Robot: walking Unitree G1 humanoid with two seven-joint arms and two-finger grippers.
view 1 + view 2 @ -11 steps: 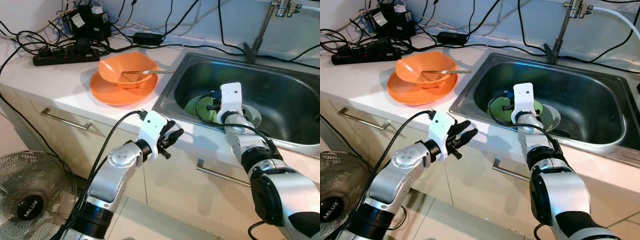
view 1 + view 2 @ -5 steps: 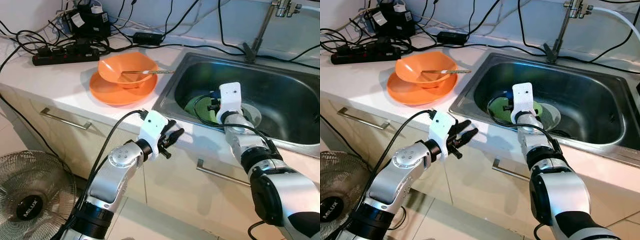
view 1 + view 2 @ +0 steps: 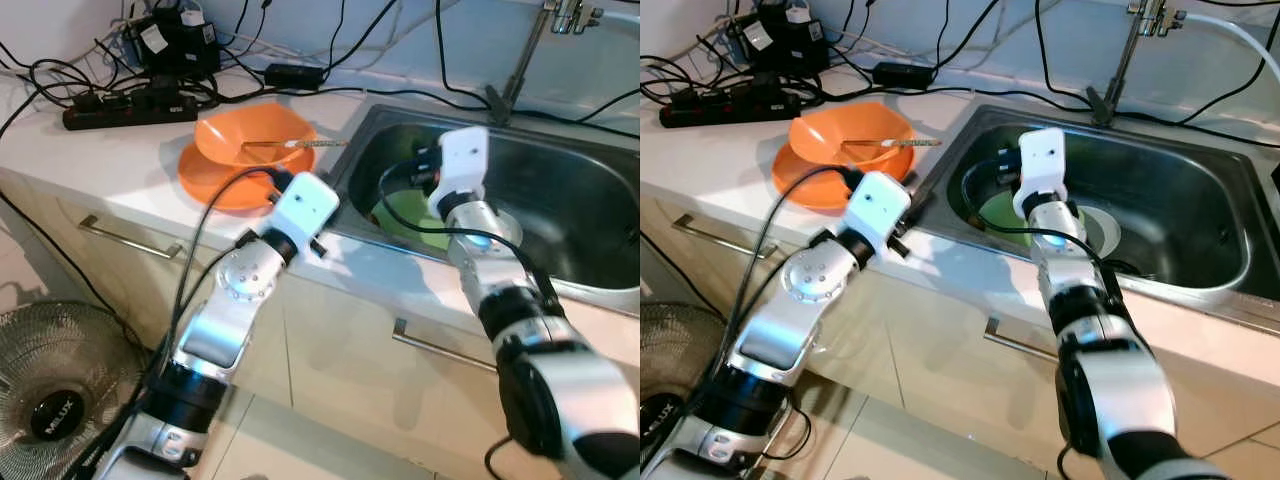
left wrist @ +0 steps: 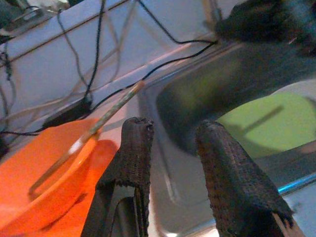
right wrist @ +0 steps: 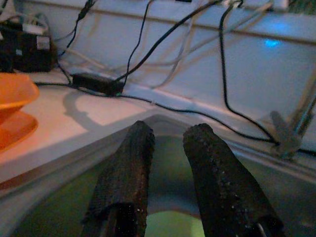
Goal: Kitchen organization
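Two woven-black pincers (image 4: 170,163) (image 5: 165,173) part above steel sink (image 3: 590,215), glossy orange bowl (image 3: 250,135).

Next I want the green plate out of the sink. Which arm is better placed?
Right, probably. The right gripper hangs open over the sink, above the green plate. The left gripper is at the sink's near-left corner, beside the orange bowl.

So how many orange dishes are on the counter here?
2: an orange bowl with a utensil resting across it, stacked on an orange plate, left of the sink. Nothing suggests more, though the left arm hides part of the plate.
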